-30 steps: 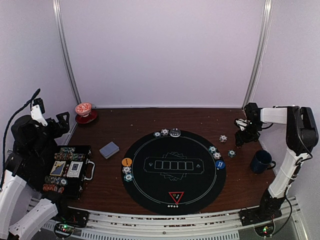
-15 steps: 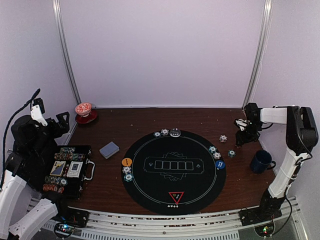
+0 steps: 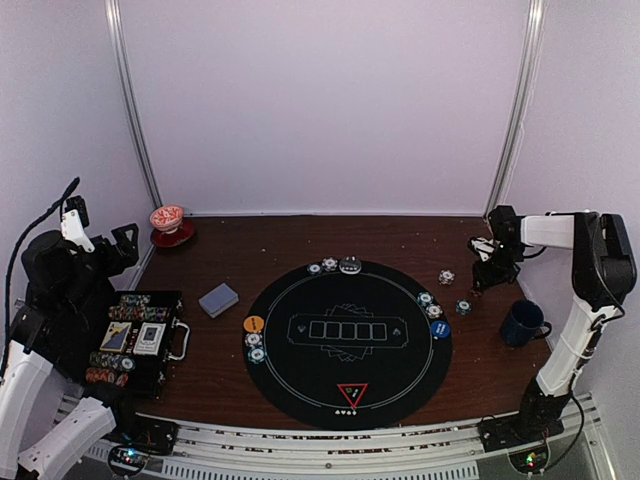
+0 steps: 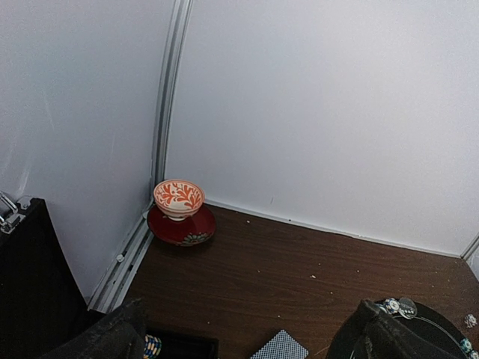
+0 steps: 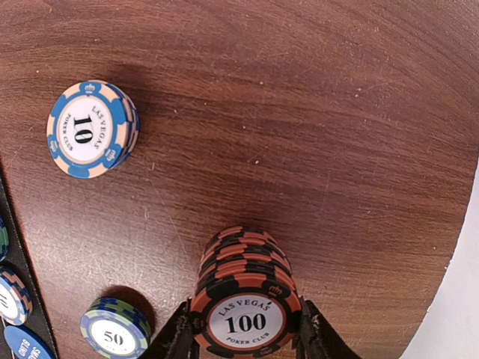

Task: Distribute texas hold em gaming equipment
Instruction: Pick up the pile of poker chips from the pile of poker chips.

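Fingers (image 5: 178, 338) of the right gripper (image 5: 245, 333) stand against both sides of an upright stack of orange-and-black 100 chips (image 5: 245, 288), with no gap visible on either side; the stack stands on the brown table (image 5: 314, 112), at its far right in the top view. Near the stack, on bare wood, lie a blue-and-cream 10 chip stack (image 5: 91, 129) and a green-and-blue 50 chip stack (image 5: 116, 327), both apart from the fingers. The blue button (image 5: 19, 345) shows at the lower left corner of the right wrist view, on the edge of the black round mat (image 3: 300, 385).

Left gripper (image 4: 251, 336): fingers spread wide, nothing between them, raised over the table's left side above the open chip case (image 3: 140, 340).

Equipment on the mat's rim:
- chips at the far edge (image 3: 330, 266)
- orange button (image 3: 254, 324) with chips just beside it (image 3: 255, 346) at the left
- chips at the right (image 3: 429, 304), near the blue button
- red triangle marker (image 3: 352, 393) at the near edge

Grey-blue-backed cards (image 3: 218, 299) lie in a pile between case and mat. The red-and-white cup on its saucer (image 4: 178, 202) sits in the far left corner; the dark blue mug (image 3: 520, 323) stands right of the mat
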You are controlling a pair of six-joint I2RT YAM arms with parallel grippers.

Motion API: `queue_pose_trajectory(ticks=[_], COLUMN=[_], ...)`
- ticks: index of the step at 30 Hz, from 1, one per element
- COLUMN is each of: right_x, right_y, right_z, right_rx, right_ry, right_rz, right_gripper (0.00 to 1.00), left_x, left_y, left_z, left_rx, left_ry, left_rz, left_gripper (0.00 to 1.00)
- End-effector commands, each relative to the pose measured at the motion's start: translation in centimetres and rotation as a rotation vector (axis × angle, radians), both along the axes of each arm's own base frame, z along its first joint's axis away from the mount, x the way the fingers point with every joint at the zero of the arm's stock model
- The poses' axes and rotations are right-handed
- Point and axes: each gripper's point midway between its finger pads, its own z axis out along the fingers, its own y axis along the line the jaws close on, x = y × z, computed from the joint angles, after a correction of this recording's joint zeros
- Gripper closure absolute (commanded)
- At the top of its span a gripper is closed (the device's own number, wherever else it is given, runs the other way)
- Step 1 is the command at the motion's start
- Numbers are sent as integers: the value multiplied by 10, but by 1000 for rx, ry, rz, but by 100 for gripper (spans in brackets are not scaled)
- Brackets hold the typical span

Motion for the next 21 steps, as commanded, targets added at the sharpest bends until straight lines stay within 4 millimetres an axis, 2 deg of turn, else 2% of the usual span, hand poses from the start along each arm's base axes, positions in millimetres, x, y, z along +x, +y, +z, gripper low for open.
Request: queue_pose_trajectory(ticks=[1,9,13,16,21], right_x=[2,7,10,12,14], right_y=[-3,1,11,35,97], right_z=[11,41,54,69,93], right_rx=[-4,-18,-19,-11,28], right_ry=[-37,-125,-163,-200,-251], right_rz=[-15,-12,9,70,218], right_gripper=[71,73,73,73,72], left_x=[0,0,0,1,2], left_y=[2,3,3,3,4], left_z=[12,12,12,11,9], left_rx=[-9,-10,-10,-10,-9], left_ry=[-53,-54,-54,-49,-45], left_rz=[6,12,12,12,15], left_gripper=[2,2,2,2,2])
